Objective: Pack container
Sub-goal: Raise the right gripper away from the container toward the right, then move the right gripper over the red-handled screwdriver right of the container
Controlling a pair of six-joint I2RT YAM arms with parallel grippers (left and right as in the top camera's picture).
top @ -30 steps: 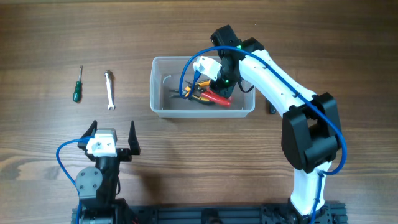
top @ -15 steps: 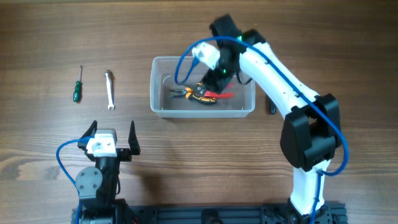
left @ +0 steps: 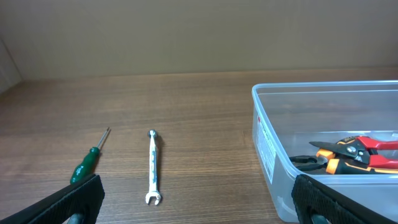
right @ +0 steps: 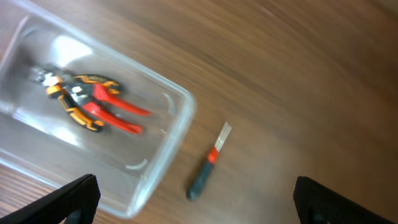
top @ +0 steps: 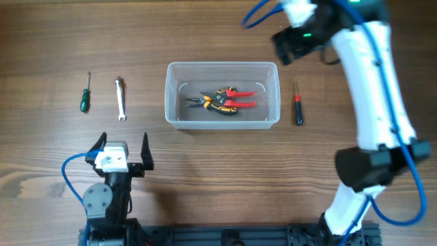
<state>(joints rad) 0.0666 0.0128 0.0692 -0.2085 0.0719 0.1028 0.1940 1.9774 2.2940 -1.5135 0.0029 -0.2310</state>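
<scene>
The clear plastic container (top: 222, 65) sits mid-table, its rim (left: 323, 88) at the right of the left wrist view. Orange-black and red-handled pliers (top: 222, 101) lie on its floor, loose (right: 93, 106). My right gripper (top: 290, 42) hangs high above the container's far right corner, open and empty (right: 196, 205); a black-and-red screwdriver (right: 205, 171) lies on the wood below it, beside the container wall (right: 180, 118). My left gripper (top: 123, 147) rests open near the front edge, nothing between its fingers (left: 81, 199).
A green-handled screwdriver (top: 84, 96) and a small silver wrench (top: 120, 99) lie left of the container, ahead of the left gripper (left: 199, 205). The black-and-red screwdriver (top: 298, 109) lies just right of the container. The right arm's base stands at the front right.
My right gripper opened, left the red-handled pliers in the container, and rose up and back to the right. The left arm has not moved.
</scene>
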